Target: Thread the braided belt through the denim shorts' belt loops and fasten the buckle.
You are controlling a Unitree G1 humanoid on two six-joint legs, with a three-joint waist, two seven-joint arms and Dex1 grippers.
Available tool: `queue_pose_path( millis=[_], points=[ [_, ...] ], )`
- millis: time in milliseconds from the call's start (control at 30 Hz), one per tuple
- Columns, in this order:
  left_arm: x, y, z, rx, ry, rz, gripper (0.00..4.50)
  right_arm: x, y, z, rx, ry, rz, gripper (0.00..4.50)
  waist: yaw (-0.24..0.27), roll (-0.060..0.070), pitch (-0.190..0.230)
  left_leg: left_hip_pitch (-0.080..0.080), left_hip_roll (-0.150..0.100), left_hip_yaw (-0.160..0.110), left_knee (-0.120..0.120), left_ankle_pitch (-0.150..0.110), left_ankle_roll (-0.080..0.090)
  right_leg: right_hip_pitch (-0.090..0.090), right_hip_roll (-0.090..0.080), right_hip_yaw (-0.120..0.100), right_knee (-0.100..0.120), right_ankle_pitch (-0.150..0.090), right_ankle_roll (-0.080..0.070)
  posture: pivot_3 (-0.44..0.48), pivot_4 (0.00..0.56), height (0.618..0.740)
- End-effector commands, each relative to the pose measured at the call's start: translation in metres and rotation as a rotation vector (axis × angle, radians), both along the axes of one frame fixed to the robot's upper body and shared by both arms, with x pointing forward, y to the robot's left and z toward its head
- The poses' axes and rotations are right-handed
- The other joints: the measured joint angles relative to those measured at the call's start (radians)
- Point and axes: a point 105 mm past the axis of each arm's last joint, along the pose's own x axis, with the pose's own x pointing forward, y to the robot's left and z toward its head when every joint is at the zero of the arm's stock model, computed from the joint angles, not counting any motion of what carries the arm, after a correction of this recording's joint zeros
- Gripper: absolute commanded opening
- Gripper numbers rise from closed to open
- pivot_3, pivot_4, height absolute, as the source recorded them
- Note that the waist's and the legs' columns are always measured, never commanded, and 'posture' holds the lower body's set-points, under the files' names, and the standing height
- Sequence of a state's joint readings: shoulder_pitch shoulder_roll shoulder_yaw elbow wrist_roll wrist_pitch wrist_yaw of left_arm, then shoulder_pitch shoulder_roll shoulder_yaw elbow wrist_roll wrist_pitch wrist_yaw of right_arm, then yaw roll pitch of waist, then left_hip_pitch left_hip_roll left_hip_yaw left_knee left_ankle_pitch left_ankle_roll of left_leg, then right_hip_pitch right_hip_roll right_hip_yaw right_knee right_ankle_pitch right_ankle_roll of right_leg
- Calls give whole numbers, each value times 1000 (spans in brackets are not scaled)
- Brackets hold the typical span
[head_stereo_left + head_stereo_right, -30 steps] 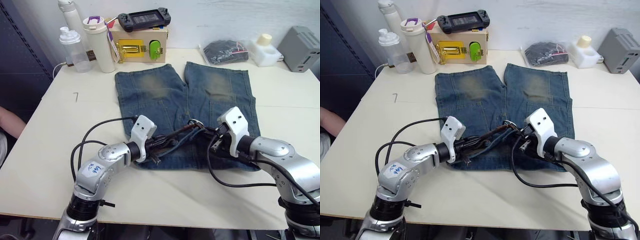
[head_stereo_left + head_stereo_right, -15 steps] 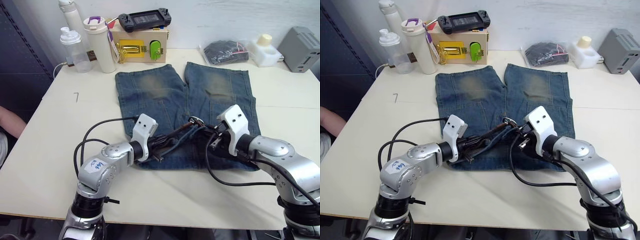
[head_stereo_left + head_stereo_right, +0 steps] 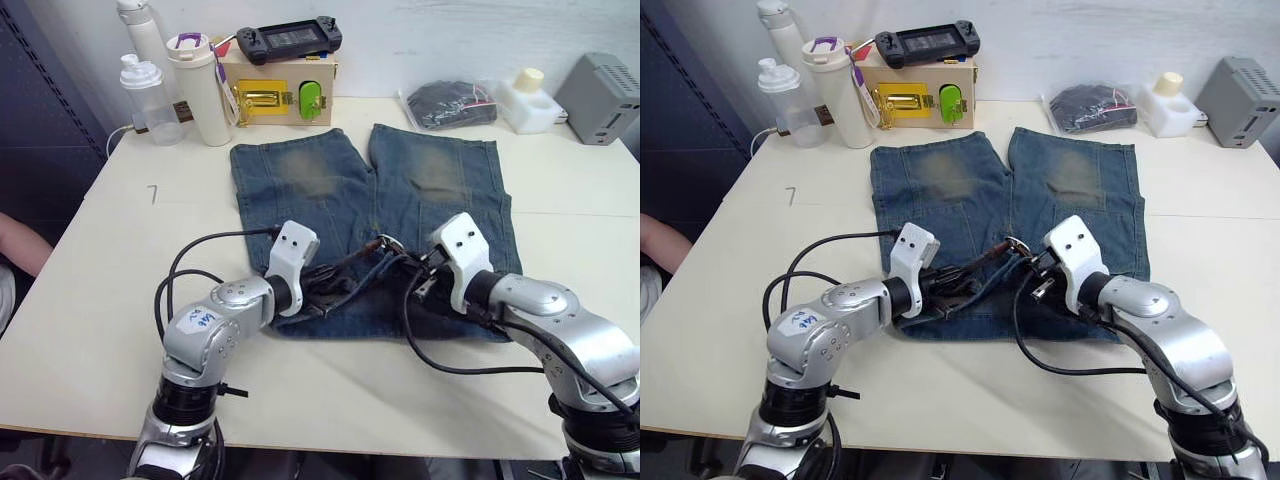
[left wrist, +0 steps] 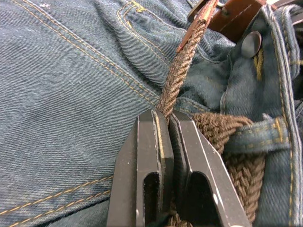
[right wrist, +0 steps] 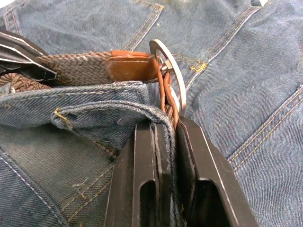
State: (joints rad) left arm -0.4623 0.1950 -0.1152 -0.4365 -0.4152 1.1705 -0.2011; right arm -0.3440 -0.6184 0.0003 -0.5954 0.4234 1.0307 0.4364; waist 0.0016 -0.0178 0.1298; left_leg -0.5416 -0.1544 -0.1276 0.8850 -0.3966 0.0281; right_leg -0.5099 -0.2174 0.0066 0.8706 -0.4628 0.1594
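Observation:
The denim shorts (image 3: 310,180) lie flat on the table, legs pointing away, waistband near me. The braided belt (image 4: 182,61) runs along the waistband and passes under a belt loop (image 4: 255,132). My left gripper (image 3: 322,287) is shut on the woven strap at the waistband's left half. My right gripper (image 3: 418,280) is shut at the waistband's middle, pinching the belt's leather end just behind the silver buckle (image 5: 169,71) together with a fold of the denim edge. The buckle stands on edge above the cloth, with the brown leather part (image 5: 130,65) beside it.
At the table's back stand three bottles (image 3: 200,85), a wooden box (image 3: 280,90) with a game controller (image 3: 288,38) on top, a black bag (image 3: 450,103), a white jug (image 3: 527,98) and a grey box (image 3: 600,98). A person's arm (image 3: 15,250) rests at the left edge.
My left gripper has slid a little to the right along the waistband with the strap. The right gripper has shifted slightly left, so the two are closer together.

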Motion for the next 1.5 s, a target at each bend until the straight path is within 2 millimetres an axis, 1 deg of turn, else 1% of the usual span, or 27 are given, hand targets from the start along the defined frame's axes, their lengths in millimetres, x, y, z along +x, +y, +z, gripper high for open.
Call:
queue_pose_path(
  millis=[33,233,367,433,500,600,667,700,767,833,867,900,933,967,1033,1100,1267,1367,1433,1500],
  points=[
    [1,-6,-3,9,14,-12,0,-8,15,9,-15,-45,66,26,0,0,0,0,0,0,0,0,0,0,0,0,0,0,0,0,150,645],
    [5,-21,6,-9,-25,-63,0,-24,37,-5,-123,-15,218,26,-3,0,0,0,0,0,0,0,0,0,0,0,0,0,0,0,150,645],
    [2,-36,17,-28,-95,-157,0,-32,46,-13,-181,-3,293,26,-6,0,0,0,0,0,-2,0,0,0,0,0,-1,0,0,0,150,645],
    [2,-41,21,-49,-114,-186,0,-32,46,-14,-188,1,303,26,-7,0,0,0,1,0,-3,0,0,0,0,0,-1,0,0,0,150,645],
    [5,-39,19,-43,-122,-184,0,-31,41,-14,-202,-3,296,26,-5,0,0,1,1,1,-4,0,0,0,0,-1,-1,0,0,0,150,645],
    [7,-36,16,-44,-118,-179,0,-33,33,-4,-191,-34,300,26,-4,0,0,1,1,1,-4,0,0,0,0,-1,-1,0,0,0,150,645],
    [8,-36,16,-44,-118,-178,0,-33,26,3,-172,-44,298,1012,-3,-1,0,1,0,1,-4,0,0,0,0,0,-2,0,0,0,150,645],
    [8,-37,16,-44,-118,-179,0,-34,22,7,-163,-42,302,1322,-2,-1,0,1,0,1,-4,0,0,0,0,-1,-2,0,0,0,150,645],
    [8,-38,16,-47,-120,-181,0,-37,14,18,-133,-44,321,2193,-3,-1,0,0,0,1,-4,0,0,0,0,-1,-2,1,2,0,150,645],
    [8,-39,15,-47,-122,-183,0,-39,7,40,-88,-77,350,3189,-3,-1,0,0,0,1,-4,0,0,0,0,-1,-3,2,3,0,150,645],
    [8,-39,16,-48,-124,-184,0,-39,4,50,-78,-97,360,3760,-3,-1,0,0,0,1,-4,1,0,0,0,-1,-3,2,4,0,150,645],
    [8,-40,16,-46,-133,-188,0,-38,0,60,-75,-119,367,3990,-3,-1,0,0,0,1,-4,1,0,0,0,-1,-3,2,4,0,150,645],
    [8,-40,17,-39,-145,-190,0,-36,-3,67,-83,-149,368,4394,-3,-1,0,0,1,1,-4,1,0,0,0,-1,-3,2,4,0,150,645],
    [8,-42,19,-22,-181,-201,0,-31,-6,75,-115,-200,362,4394,-3,-1,0,0,1,2,-4,1,0,0,0,-1,-4,2,4,0,150,645],
    [8,-44,22,7,-236,-216,0,-23,-5,80,-217,-288,374,4394,-3,-1,0,0,1,1,-5,1,0,0,0,-1,-5,2,5,0,150,645],
    [8,-45,26,24,-282,-221,0,-10,-7,71,-418,-389,374,4394,-3,-1,0,0,1,2,-5,1,0,0,0,-1,-6,3,6,0,150,645],
    [10,-44,28,104,-380,-234,0,7,-3,56,-636,-511,428,4394,-4,-1,0,0,1,2,-7,2,0,0,-1,-1,-7,4,7,0,150,645],
    [12,-42,27,197,-478,-249,0,11,-4,46,-694,-522,456,4394,-5,-1,0,-1,1,3,-7,2,0,-2,-1,-1,-7,4,8,0,150,645],
    [13,-39,23,277,-537,-260,0,12,-4,44,-703,-527,465,4394,-6,-1,0,-1,1,3,-7,2,0,-3,-1,-1,-6,4,8,0,150,645],
    [13,-39,19,304,-556,-268,0,13,-4,41,-715,-527,475,3893,-5,-1,0,-1,1,3,-7,2,0,-3,-1,-1,-6,4,8,0,150,645]
  ],
)
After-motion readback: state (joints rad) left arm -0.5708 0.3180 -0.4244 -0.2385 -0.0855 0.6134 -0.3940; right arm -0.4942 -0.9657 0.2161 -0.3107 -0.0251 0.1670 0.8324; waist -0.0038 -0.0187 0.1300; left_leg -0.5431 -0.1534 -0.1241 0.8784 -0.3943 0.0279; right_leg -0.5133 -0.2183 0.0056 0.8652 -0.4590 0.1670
